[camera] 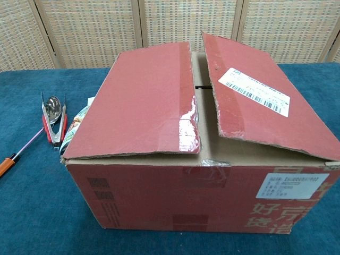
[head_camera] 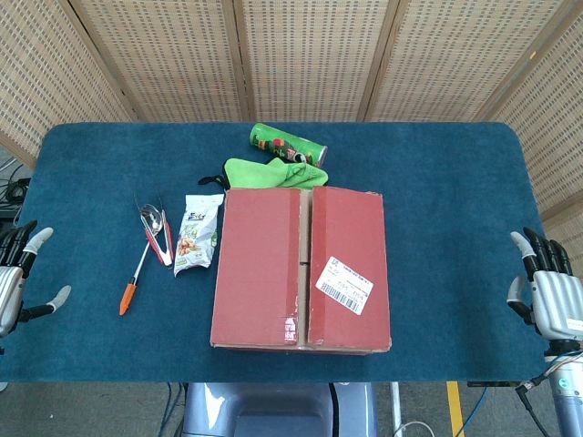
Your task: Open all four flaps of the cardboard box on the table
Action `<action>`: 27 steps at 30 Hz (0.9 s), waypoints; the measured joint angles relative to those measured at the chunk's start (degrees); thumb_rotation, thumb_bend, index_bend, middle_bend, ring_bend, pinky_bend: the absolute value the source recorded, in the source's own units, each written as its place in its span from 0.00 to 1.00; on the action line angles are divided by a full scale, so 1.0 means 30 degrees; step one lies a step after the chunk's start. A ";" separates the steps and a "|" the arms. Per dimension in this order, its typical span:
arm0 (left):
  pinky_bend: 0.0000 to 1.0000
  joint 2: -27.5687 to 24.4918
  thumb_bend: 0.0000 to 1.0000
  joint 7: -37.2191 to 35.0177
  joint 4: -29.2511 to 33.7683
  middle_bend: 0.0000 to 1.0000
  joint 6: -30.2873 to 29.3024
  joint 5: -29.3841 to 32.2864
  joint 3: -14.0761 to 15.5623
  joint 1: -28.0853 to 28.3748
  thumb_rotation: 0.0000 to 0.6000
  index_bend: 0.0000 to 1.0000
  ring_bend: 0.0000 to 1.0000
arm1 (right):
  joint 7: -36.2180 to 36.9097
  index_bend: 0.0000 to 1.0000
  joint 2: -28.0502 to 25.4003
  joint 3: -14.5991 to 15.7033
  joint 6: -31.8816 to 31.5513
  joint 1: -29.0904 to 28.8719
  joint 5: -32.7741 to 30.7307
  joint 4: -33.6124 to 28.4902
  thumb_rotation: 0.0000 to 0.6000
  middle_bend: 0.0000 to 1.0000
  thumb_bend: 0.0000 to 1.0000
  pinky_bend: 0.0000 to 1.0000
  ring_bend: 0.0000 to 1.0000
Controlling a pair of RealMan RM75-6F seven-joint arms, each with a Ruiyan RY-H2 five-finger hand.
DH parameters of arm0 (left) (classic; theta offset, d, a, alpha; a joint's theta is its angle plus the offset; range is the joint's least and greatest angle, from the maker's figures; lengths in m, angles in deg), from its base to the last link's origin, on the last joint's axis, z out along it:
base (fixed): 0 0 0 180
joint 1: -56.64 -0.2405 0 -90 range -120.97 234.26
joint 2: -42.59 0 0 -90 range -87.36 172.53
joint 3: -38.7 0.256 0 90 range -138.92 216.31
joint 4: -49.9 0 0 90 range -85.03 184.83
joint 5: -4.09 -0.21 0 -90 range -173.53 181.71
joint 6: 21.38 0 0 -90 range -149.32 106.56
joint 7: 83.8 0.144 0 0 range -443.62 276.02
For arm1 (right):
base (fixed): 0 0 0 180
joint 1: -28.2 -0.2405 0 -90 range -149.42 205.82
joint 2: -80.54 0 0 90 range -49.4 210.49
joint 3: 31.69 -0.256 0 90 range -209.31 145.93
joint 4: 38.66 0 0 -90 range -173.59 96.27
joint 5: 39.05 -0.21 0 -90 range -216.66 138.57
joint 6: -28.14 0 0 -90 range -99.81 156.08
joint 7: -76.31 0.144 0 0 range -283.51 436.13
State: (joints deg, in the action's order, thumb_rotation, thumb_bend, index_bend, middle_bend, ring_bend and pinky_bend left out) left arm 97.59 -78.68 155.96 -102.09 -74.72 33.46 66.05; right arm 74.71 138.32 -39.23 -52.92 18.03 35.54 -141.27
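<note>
While both hands wait at the table's edges, nothing has touched the box yet. Left hand (head_camera: 20, 273) hangs off the left end, fingers spread and holding nothing; right hand (head_camera: 547, 287) sits at the right end, fingers straight and apart, likewise unladen. Neither shows in the chest view.

Between them, at the middle of the table (head_camera: 455, 182), lies the box (head_camera: 301, 269), well apart from either hand. Its two top flaps are down but not sealed: left flap (camera: 141, 101) and right flap (camera: 260, 101) both tilt up slightly at the centre seam, leaving a gap. That gap looks like the best way in; I would slide fingertips under a raised inner edge and fold each flap outward, one hand per side, before reaching for the inner pair, which are hidden.

Cardboard is red-faced, stiff, with torn glossy tape along the seam and a white label (head_camera: 344, 285) on the right flap. The cloth beneath is dark blue and napped. Left of the box lie a snack bag (head_camera: 198, 234), metal tongs (head_camera: 157, 234) and a spoon with an orange handle; behind it, a green cloth (head_camera: 273, 171) and a green can (head_camera: 288, 143).
</note>
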 measured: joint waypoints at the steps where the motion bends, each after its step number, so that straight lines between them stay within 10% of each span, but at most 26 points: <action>1: 0.00 0.0010 0.30 0.0020 0.0011 0.00 0.0020 0.0011 -0.0003 0.0013 0.82 0.10 0.00 | 0.0013 0.07 0.0000 -0.0010 0.0022 0.0007 -0.0007 0.0015 1.00 0.03 0.84 0.00 0.00; 27: 0.00 0.0162 0.30 0.1466 0.0361 0.00 0.0717 0.0255 0.0019 0.0513 0.82 0.11 0.00 | 0.2880 0.08 -0.1849 -0.0693 0.1520 -0.1238 0.2513 -0.0544 1.00 0.06 0.87 0.00 0.00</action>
State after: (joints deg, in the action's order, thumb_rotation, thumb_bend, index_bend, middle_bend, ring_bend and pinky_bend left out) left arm 98.07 -74.28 157.04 -99.94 -73.95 33.52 67.59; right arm 83.35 132.77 -41.31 -48.36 14.32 43.08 -142.90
